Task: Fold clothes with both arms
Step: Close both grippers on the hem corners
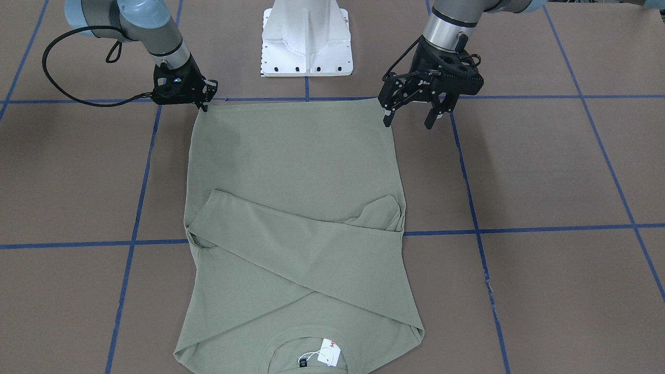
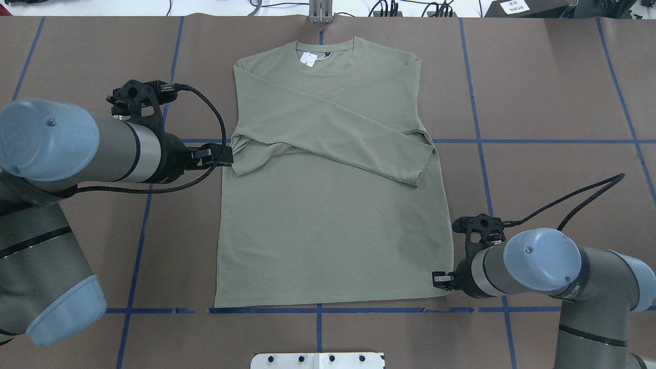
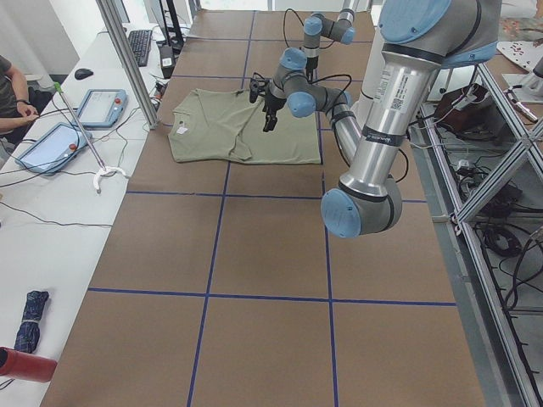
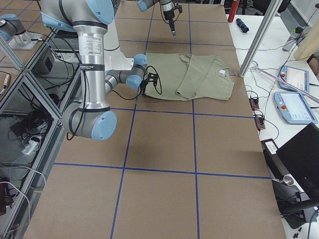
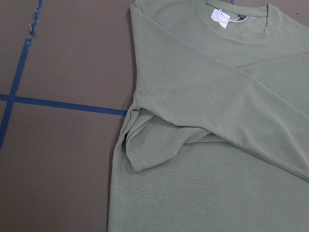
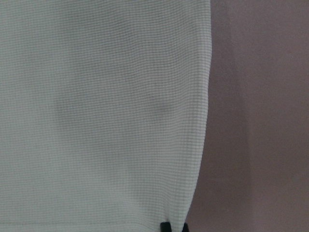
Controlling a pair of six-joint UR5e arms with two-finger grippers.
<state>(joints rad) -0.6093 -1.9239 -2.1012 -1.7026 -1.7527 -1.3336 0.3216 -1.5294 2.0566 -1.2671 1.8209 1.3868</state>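
The sage-green long-sleeved shirt [image 2: 333, 220] lies flat on the brown table, with both sleeves crossed over the chest and a white hang tag [image 2: 308, 58] at the neck on the far side. My right gripper [image 1: 204, 105] is down at the table on the shirt's hem corner nearest the robot, shut on that corner. In the right wrist view its fingertips [image 6: 166, 226] straddle the hem edge. My left gripper [image 1: 409, 120] hangs open above the table, raised beside the shirt's other side edge with nothing between its fingers. From its height, the left wrist view takes in the shirt [image 5: 217, 121] and the folded sleeve end.
The white pedestal base [image 1: 306, 39] stands just behind the hem. Blue tape lines [image 1: 519, 228] mark a grid on the table. In the exterior left view a person [image 3: 10, 93] sits at a side bench with tablets [image 3: 102, 106], and an aluminium post [image 3: 127, 59] stands nearby.
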